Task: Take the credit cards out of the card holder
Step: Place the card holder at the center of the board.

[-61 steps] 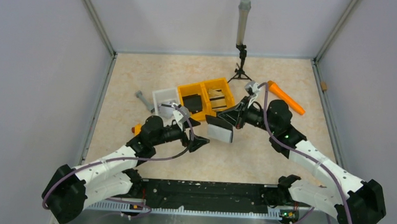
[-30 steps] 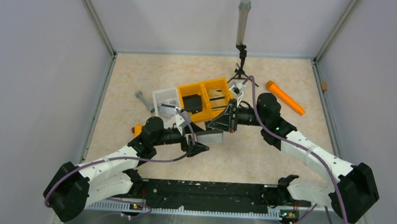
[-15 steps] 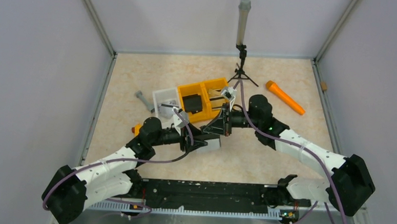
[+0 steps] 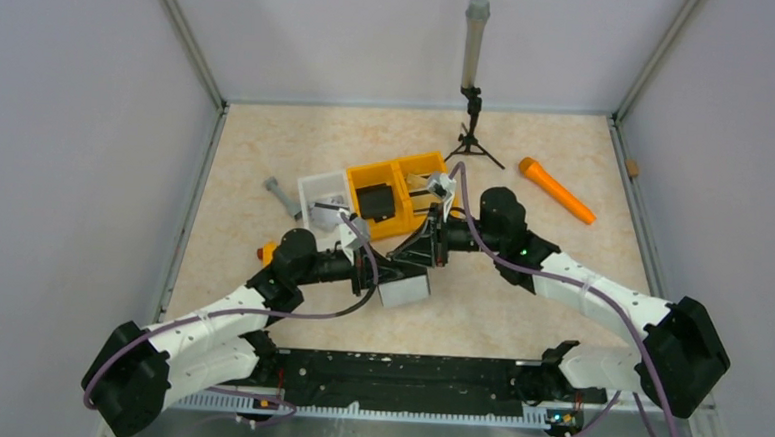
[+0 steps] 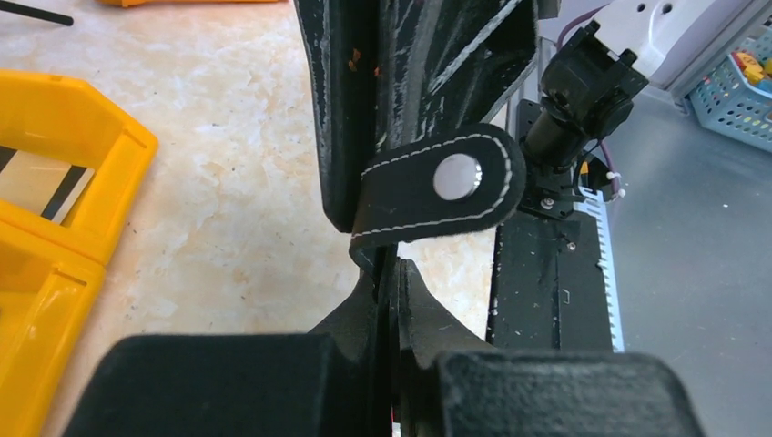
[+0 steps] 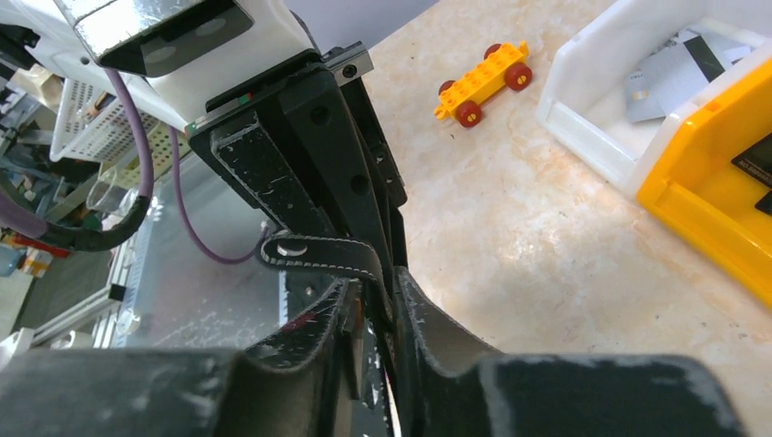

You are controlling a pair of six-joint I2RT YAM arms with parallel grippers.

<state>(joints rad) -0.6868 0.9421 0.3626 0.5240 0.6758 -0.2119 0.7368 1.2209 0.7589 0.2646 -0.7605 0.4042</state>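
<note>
**Card holder** (image 4: 405,289): small black stitched folding case, with pale grey lining showing on one face. It is held up in the air above the table's middle, just in front of the bins, pinched between the left gripper (image 4: 389,273) and the right gripper (image 4: 426,255). Its short closing strap (image 5: 437,187), which has a round metal snap, curls out loose.

**Credit cards:**
- Striped card (image 5: 32,182): pale with dark stripes, lying flat in the yellow bin (image 4: 394,169).
- Grey card (image 6: 669,73): dark stripe, lying in the white bin (image 4: 317,182).
</note>
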